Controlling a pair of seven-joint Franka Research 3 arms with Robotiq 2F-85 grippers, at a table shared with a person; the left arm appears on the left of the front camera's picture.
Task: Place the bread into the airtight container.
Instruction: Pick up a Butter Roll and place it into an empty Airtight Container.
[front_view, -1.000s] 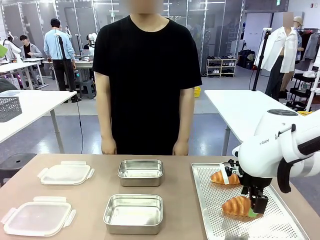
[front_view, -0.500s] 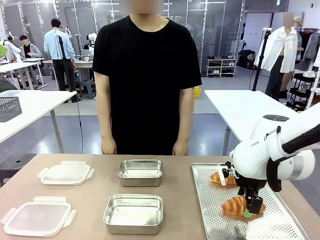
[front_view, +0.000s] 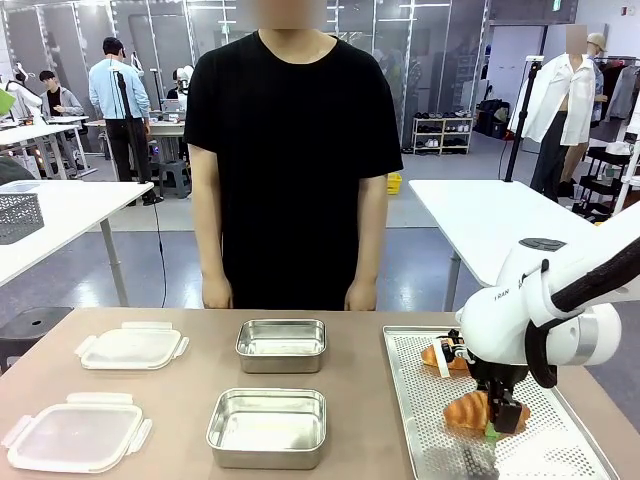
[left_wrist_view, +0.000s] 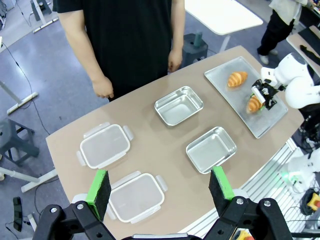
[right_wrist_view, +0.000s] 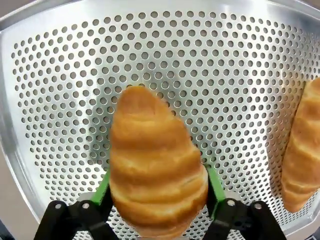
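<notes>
A golden croissant (front_view: 467, 410) (right_wrist_view: 155, 170) is on the perforated metal tray (front_view: 408, 400) at the right. My right gripper (front_view: 500, 418) (right_wrist_view: 157, 189) is closing on it, green pads (right_wrist_view: 104, 186) at both its sides. A second croissant (front_view: 445, 355) (right_wrist_view: 301, 165) lies farther back on the tray. Two open steel containers stand mid-table, one near (front_view: 267, 427) and one far (front_view: 281, 345). My left gripper (left_wrist_view: 160, 182) hangs open high above the table with nothing between its fingers.
Two clear plastic lids lie at the left, one near (front_view: 75, 435) and one far (front_view: 131, 347). A person in a black shirt (front_view: 295, 150) stands at the far edge, hands down by their sides. Bare tabletop separates the containers from the tray.
My right gripper has shifted a little to the left and settled around the near croissant. The containers, lids and the person have not moved.
</notes>
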